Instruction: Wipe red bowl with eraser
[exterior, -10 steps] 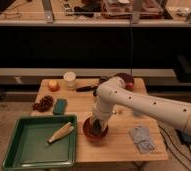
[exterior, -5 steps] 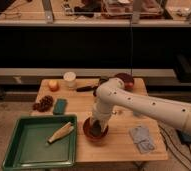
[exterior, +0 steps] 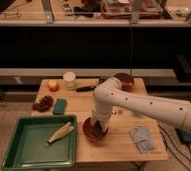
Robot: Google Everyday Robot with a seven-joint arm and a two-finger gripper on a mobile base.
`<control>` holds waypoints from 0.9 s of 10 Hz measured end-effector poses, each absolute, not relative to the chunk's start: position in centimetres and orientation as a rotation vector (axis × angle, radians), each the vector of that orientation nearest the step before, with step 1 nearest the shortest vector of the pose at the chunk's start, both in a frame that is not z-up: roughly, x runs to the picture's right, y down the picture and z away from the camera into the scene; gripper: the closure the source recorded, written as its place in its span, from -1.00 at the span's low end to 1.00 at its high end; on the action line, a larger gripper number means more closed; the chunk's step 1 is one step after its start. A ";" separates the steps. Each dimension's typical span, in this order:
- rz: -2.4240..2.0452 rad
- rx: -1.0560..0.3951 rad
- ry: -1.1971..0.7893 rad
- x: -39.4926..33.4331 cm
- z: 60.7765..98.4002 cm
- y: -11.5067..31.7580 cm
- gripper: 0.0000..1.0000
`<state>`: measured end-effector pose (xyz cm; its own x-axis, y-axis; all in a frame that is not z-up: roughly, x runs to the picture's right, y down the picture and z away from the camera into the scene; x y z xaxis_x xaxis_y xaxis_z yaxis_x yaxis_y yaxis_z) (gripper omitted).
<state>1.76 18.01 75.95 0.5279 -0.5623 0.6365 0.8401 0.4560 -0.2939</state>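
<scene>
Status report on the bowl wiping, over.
Gripper down inside red bowl, shut. Eraser hidden, grip unconfirmed. Green tray just beside bowl; nothing blocking.

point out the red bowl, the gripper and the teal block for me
red bowl (exterior: 87, 131): camera view, on its left rim.
gripper (exterior: 96, 129): camera view, shut, down inside the red bowl, on its tip.
teal block (exterior: 59, 106): camera view, on its top face, left of the arm.

A wooden table (exterior: 121, 150) is standing low in the frame on a tan floor (exterior: 4, 117). Dark shelving (exterior: 89, 47) is spanning the upper half behind it.
</scene>
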 end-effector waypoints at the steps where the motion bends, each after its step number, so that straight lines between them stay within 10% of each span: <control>1: -0.936 -0.680 -0.426 2.1 76.3 17.7 1.00; 9: -0.949 -0.694 -0.476 1.7 77.7 16.4 1.00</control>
